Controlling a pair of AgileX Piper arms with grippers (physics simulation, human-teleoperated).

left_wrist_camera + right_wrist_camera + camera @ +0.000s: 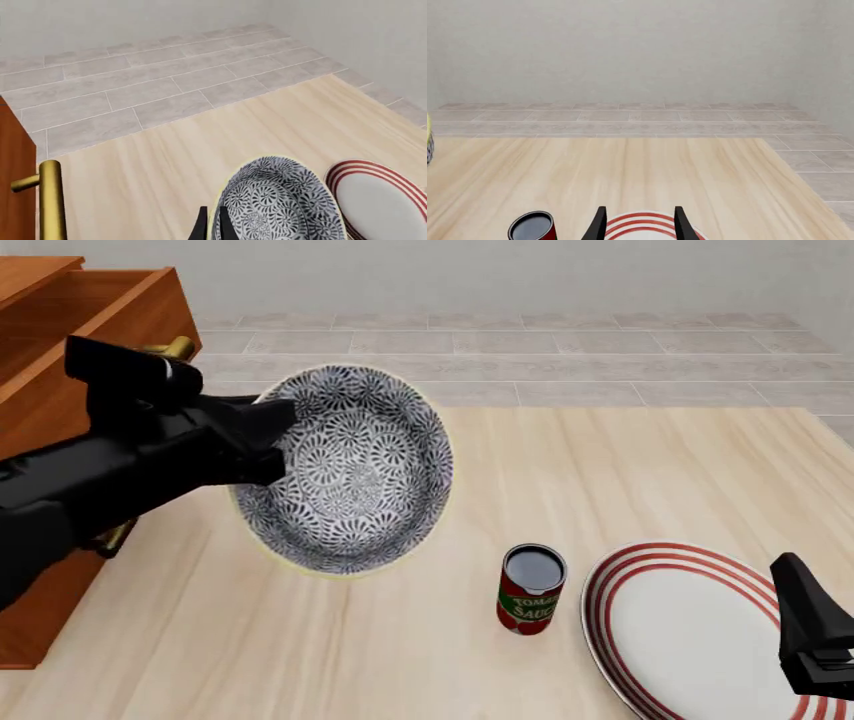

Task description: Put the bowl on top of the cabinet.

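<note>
L pincer [212, 225] clamps bowl [350, 468] rim, tilted beside cabinet [80, 330]; R pincer [639, 222] released; can [531, 590] reads "TOMA… SAUC…".

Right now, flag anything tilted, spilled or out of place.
Only the blue-grey floral patterned bowl stands out: it is tipped steeply, held by its rim in the left end effector beside the reddish-brown wooden cabinet. Nothing looks spilled.
</note>
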